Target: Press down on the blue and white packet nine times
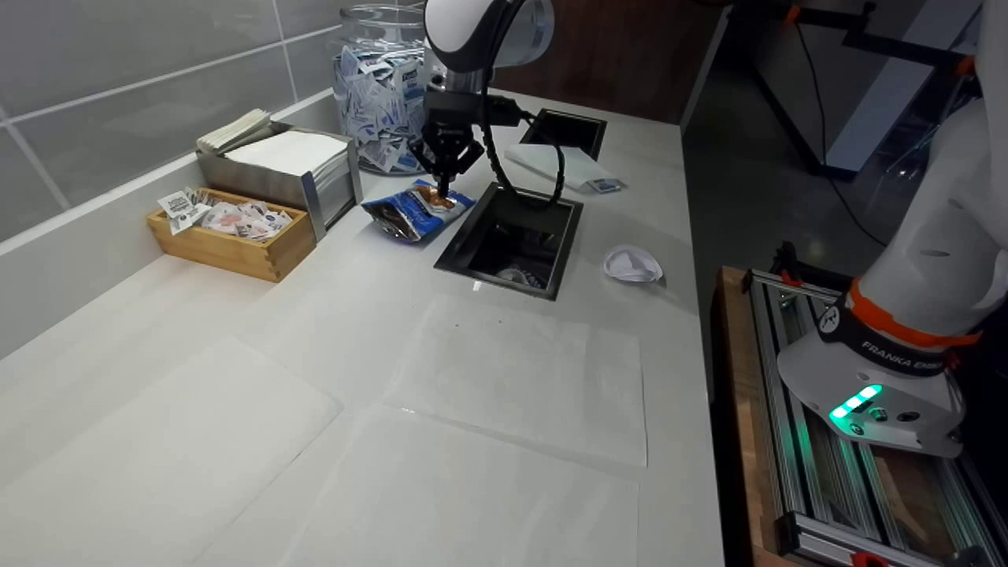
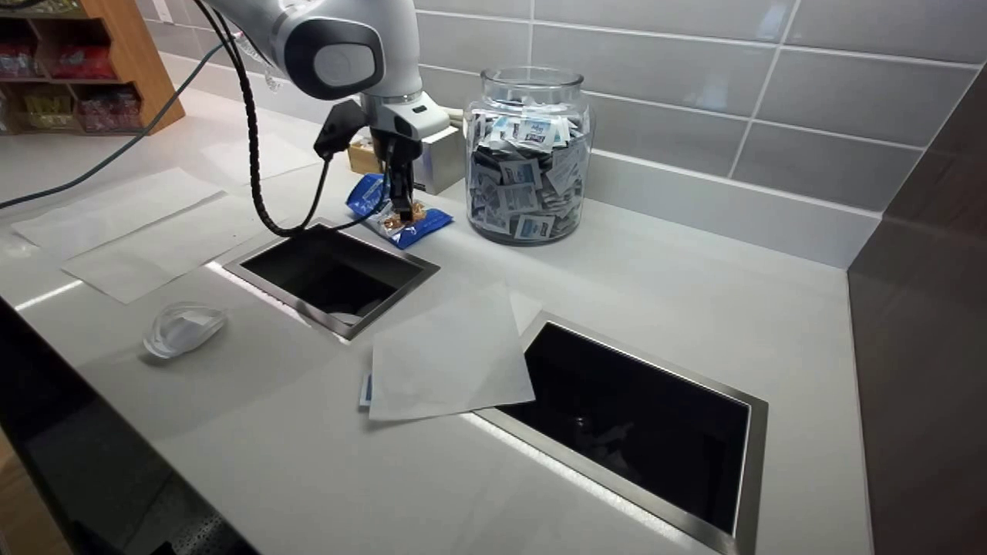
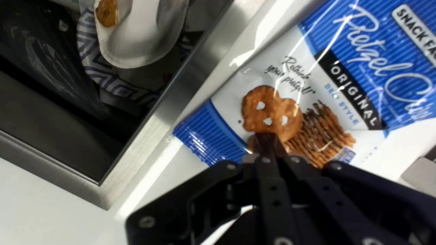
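Jaws fully closed, holding nothing, fingertips (image 3: 265,143) on or just above the blue and white packet (image 3: 316,78), which lies on the bench (image 1: 331,315) beside the bin (image 3: 167,112). Pressing near one end may skid the packet toward the bin's edge; too much force may burst it. Bin: patterned plate (image 3: 112,81), white dish (image 3: 126,51). Glass jar (image 2: 532,89): sachets (image 2: 524,185). Wooden box (image 1: 213,255): small packets (image 1: 236,219).
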Controlling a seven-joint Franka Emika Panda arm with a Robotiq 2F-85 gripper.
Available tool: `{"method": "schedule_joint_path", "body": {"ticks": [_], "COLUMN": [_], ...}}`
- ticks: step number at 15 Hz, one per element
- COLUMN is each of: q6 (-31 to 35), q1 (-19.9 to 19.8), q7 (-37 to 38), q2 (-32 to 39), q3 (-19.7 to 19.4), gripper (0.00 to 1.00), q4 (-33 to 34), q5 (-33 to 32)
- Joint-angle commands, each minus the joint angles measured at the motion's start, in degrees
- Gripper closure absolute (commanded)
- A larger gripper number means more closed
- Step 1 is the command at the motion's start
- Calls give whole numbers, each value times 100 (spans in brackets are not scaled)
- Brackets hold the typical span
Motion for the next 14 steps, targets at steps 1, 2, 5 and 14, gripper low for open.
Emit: {"method": "schedule_joint_path", "body": {"ticks": [1, 2, 5, 14], "q6": [140, 160, 183, -113], "q1": [104, 115, 123, 81], "q7": [10, -51, -197, -222], "q2": [-380, -376, -272, 357], "q3": [53, 109, 270, 390], "gripper": [100, 100, 100, 100], "q4": [-172, -102, 106, 406], "q5": [-27, 8, 84, 169]}}
